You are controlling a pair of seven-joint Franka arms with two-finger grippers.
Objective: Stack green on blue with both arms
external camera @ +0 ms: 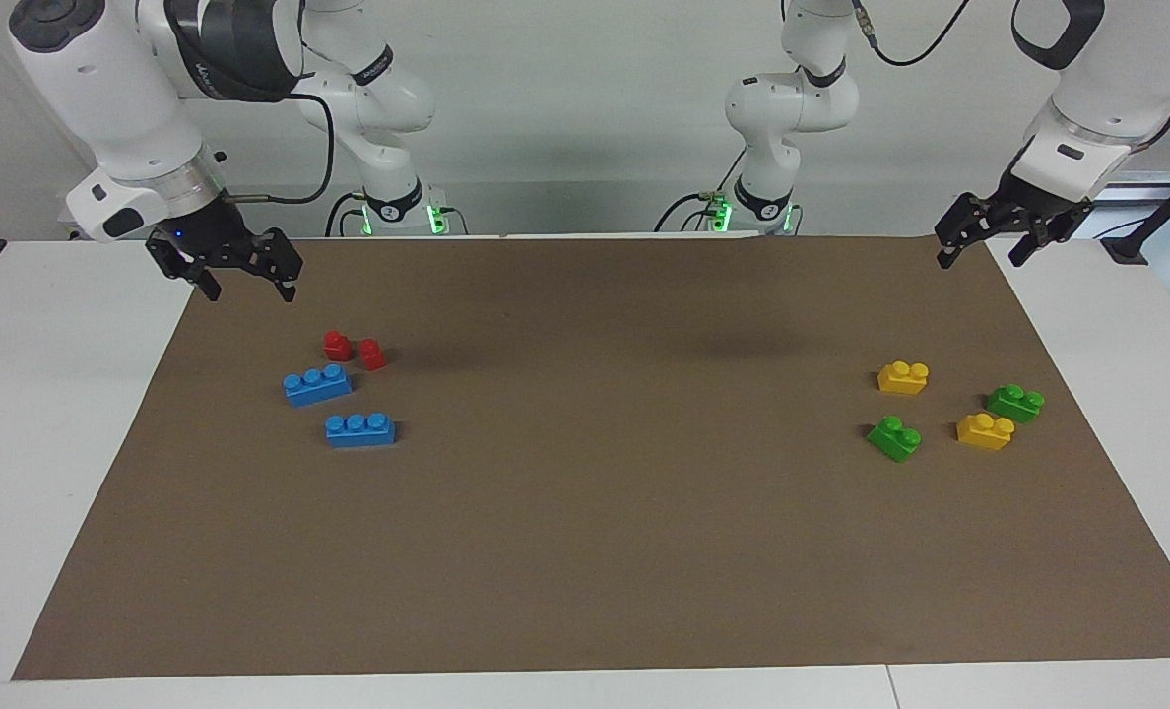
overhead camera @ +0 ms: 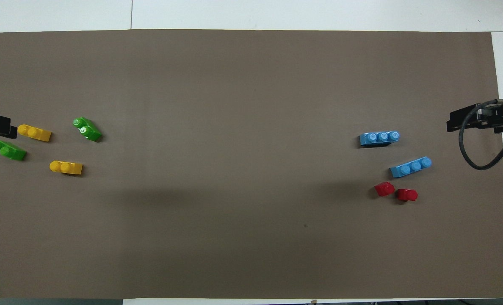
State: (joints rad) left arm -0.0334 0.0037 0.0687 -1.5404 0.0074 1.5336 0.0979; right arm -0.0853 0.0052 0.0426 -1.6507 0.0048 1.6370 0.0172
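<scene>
Eight bricks lie on the brown mat [external camera: 585,551] that covers the surface, in two groups well apart.

Toward the right arm's end there are four pieces — two long blue bricks and two small red pieces. One blue brick [external camera: 318,384] [overhead camera: 410,167] lies just beside the red pieces [external camera: 355,350] [overhead camera: 396,192], which are nearer to the robots; the second blue brick [external camera: 360,430] [overhead camera: 379,138] lies farther from the robots, apart from the first.

Toward the left arm's end there are four two-stud bricks — two green and two yellow. The lighter green brick [external camera: 895,437] [overhead camera: 87,128] sits tilted, farther from the robots than the yellow brick [external camera: 903,377] [overhead camera: 66,167]. The other green brick [external camera: 1015,403] [overhead camera: 8,150] lies close to the second yellow brick [external camera: 985,431] [overhead camera: 34,132].

No brick is stacked on another, and none is held.

The right gripper [external camera: 247,281] hangs near the middle of the mat's edge at its own end, jaws spread. The left gripper [external camera: 979,248] hangs near the middle of the mat's edge at its end, jaws likewise spread and empty.
</scene>
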